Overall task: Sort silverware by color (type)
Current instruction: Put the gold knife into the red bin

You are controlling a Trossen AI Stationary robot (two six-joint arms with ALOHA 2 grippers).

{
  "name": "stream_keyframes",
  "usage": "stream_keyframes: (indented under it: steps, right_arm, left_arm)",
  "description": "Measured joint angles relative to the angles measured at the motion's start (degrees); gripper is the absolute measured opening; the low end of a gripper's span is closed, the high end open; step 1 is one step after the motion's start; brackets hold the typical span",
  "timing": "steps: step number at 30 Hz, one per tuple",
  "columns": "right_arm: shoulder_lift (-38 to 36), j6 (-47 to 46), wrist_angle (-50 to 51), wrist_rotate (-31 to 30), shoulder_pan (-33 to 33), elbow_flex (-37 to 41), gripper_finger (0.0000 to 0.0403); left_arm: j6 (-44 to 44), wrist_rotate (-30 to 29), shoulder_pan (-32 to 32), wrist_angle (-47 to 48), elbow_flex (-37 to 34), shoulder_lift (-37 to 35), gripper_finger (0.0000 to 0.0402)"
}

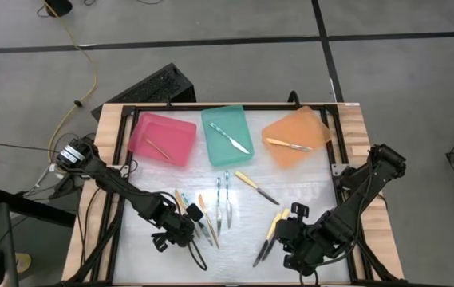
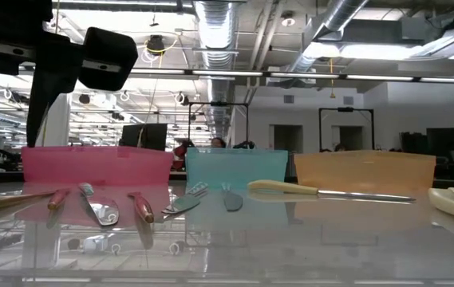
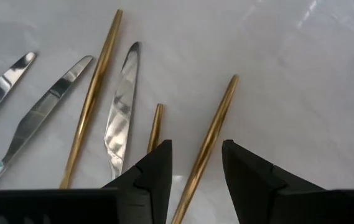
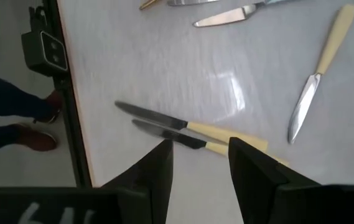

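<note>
The left pincer (image 3: 195, 177) hangs low over the bench (image 1: 306, 195), its fingers apart, with a slim gold handle (image 3: 209, 140) running between them. To do this grasp well, I judge it should go straight down, centred on that handle, and close only when both tips are beside it, because another gold handle (image 3: 155, 124) and a knife blade (image 3: 119, 115) lie just beside and could be caught too. The right pincer (image 4: 198, 171) is also open and empty, above two knives with pale yellow handles (image 4: 220, 134).

Counting (from the high view): three trays, pink (image 1: 161, 137), teal (image 1: 228, 134) and orange (image 1: 294, 137), each holding one utensil. The loose silverware (image 1: 223, 203) lies between the arms; I count about nine pieces, but the cluster near the left pincer overlaps, so the number is not certain.
</note>
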State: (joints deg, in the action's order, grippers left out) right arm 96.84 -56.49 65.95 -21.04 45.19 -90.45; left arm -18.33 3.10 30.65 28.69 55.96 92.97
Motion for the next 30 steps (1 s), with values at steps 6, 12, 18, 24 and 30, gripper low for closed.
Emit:
stream_keyframes:
  steps: [6, 12, 18, 24, 30]
  right_arm:
    - [0.0, 0.1, 0.0, -0.1, 0.0, 0.0, 0.0162]
    - [0.0, 0.2, 0.0, -0.1, 0.0, 0.0, 0.0162]
    - [0.0, 0.9, 0.2, -0.1, -0.3, 0.0, 0.0162]
    - [0.0, 1.2, 1.1, -0.1, -0.5, 0.0, 0.0162]
    - [0.0, 1.3, 1.3, -0.1, -0.7, 0.0, 0.0162]
  left_arm:
    - [-0.6, 1.5, -0.1, 0.0, 0.0, 0.0, 0.0125]
    - [-1.6, 0.8, -0.4, 0.0, 0.0, 0.0, 0.0125]
    - [-4.4, 1.1, -0.7, -1.7, 0.0, 2.0, 0.0125]
    - [-5.3, 2.9, -0.8, -1.6, 0.0, 4.4, 0.0125]
    - [-7.2, 3.3, -0.7, -2.0, 0.0, 7.2, 0.0125]
